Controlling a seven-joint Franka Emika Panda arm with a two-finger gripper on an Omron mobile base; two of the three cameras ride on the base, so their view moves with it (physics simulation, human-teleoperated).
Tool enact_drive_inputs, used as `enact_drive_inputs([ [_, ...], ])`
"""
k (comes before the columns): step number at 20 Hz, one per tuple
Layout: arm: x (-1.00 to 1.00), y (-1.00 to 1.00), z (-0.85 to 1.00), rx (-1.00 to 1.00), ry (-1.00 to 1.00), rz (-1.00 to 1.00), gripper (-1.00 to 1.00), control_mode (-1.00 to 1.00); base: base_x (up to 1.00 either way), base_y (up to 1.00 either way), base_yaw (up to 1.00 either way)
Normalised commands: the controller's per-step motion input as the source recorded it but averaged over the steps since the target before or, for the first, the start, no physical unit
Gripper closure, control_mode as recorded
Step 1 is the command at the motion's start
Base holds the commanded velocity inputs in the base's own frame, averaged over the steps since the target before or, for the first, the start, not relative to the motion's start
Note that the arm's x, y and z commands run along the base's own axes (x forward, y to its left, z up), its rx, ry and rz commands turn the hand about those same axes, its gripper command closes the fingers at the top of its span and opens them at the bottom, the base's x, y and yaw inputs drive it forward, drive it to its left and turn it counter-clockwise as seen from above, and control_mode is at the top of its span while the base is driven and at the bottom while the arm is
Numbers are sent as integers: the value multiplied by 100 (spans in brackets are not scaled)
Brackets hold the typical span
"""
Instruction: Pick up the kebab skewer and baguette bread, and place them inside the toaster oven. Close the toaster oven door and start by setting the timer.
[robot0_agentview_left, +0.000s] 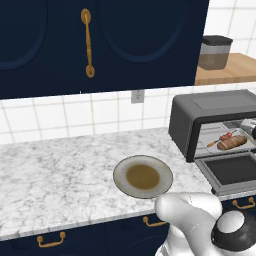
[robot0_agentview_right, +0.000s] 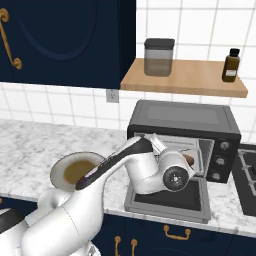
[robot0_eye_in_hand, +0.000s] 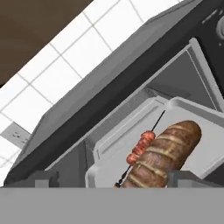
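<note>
From the left, the bread (robot0_agentview_left: 233, 143) and skewer (robot0_agentview_left: 221, 138) are seen lying inside the oven (robot0_agentview_left: 210, 120), so they can be cooked.

From the right, the door (robot0_agentview_right: 170, 200) is seen hanging open below the pincer.

From the hand, the pincer (robot0_eye_in_hand: 111, 179) is held wide, and the bread is left loose just ahead.

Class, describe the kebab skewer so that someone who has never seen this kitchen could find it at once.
Find the dark grey toaster oven at the right end of the marble counter, its door folded down. Inside, on the pale tray, the kebab skewer lies beside the baguette bread: a thin dark stick with small red chunks, unlike the stubby golden loaf.
</note>
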Motion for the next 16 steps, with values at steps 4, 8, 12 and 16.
enact_drive_inputs([
  [4,-59,0,-1,-33,-6,29,-100,-100,0,0,0],
  [8,-60,0,-9,-40,-5,21,-100,-100,0,0,0],
  [12,-51,2,-14,-38,0,14,-100,-100,0,0,0],
  [16,-35,62,-17,-31,0,2,-100,-100,0,0,0],
])
